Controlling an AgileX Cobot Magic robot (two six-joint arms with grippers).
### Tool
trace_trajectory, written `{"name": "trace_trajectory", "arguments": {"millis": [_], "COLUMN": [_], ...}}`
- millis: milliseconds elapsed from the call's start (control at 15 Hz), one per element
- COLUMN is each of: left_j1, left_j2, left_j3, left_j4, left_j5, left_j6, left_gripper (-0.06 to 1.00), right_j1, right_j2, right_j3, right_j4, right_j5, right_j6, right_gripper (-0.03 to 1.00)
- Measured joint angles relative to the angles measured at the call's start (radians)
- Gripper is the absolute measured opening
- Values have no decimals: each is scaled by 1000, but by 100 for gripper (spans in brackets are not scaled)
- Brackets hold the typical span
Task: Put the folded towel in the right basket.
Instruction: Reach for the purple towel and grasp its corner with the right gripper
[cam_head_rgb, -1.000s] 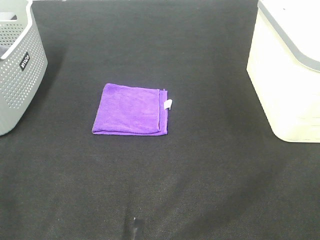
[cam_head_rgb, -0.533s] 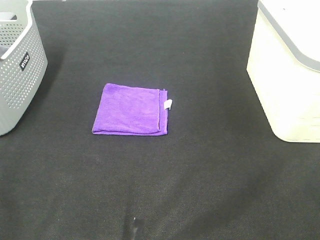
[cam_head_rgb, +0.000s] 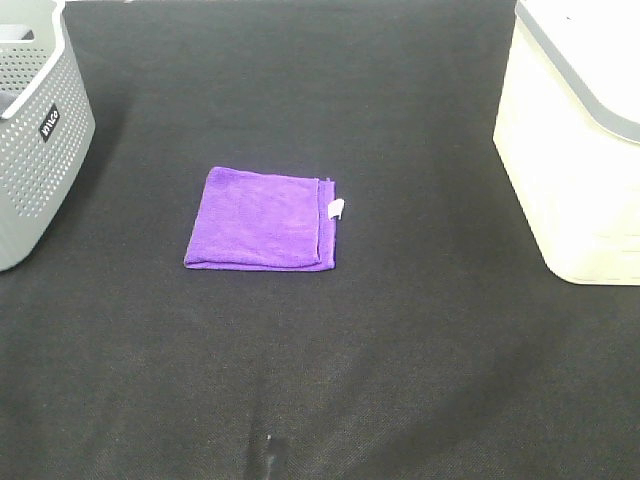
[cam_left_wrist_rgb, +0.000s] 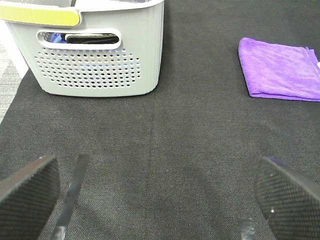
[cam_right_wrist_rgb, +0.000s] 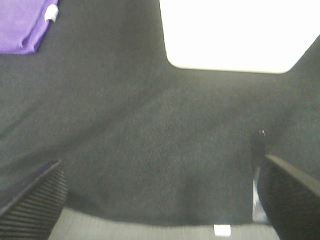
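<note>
The folded purple towel (cam_head_rgb: 262, 233) lies flat on the black mat, left of centre, with a small white tag on its right edge. It also shows in the left wrist view (cam_left_wrist_rgb: 280, 75) and at a corner of the right wrist view (cam_right_wrist_rgb: 22, 25). The right basket (cam_head_rgb: 575, 140) is cream-white and stands at the right edge; it also shows in the right wrist view (cam_right_wrist_rgb: 235, 32). Neither arm shows in the high view. My left gripper (cam_left_wrist_rgb: 157, 195) is open and empty over bare mat. My right gripper (cam_right_wrist_rgb: 162, 197) is open and empty near the mat's front edge.
A grey perforated basket (cam_head_rgb: 35, 130) stands at the left edge, with dark items inside seen in the left wrist view (cam_left_wrist_rgb: 95, 50). The black mat (cam_head_rgb: 400, 360) covers the table. Its front edge shows in the right wrist view (cam_right_wrist_rgb: 150, 225).
</note>
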Motion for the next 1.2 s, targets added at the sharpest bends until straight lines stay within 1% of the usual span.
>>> {"name": "trace_trajectory", "arguments": {"millis": [200, 333, 400, 467, 533, 600, 667, 733, 800, 867, 1000, 1200], "left_j1": [0, 0, 0, 0, 0, 0, 0, 0, 0, 0, 0, 0], "left_j2": [0, 0, 0, 0, 0, 0, 0, 0, 0, 0, 0, 0], "left_j3": [0, 0, 0, 0, 0, 0, 0, 0, 0, 0, 0, 0], "left_j4": [0, 0, 0, 0, 0, 0, 0, 0, 0, 0, 0, 0], "left_j5": [0, 0, 0, 0, 0, 0, 0, 0, 0, 0, 0, 0], "left_j6": [0, 0, 0, 0, 0, 0, 0, 0, 0, 0, 0, 0], "left_gripper": [99, 99, 99, 99, 99, 99, 99, 99, 99, 99, 99, 99], "right_j1": [0, 0, 0, 11, 55, 119, 188, 269, 302, 302, 314, 314], "right_j2": [392, 594, 700, 802, 900, 977, 1064, 1228, 1325, 1325, 1482, 1624], "right_j3": [-295, -489, -583, -674, -740, -782, -816, -864, -887, -887, -915, -921], "right_j4": [0, 13, 71, 178, 293, 360, 400, 433, 453, 453, 484, 506], "right_j5": [42, 52, 70, 76, 71, 48, 16, -37, -70, -70, -121, -198], "right_j6": [-7, 14, 15, 10, -5, -8, -7, 2, 4, 4, -5, -6], "right_gripper": [98, 98, 98, 98, 98, 98, 98, 98, 98, 98, 98, 98]}}
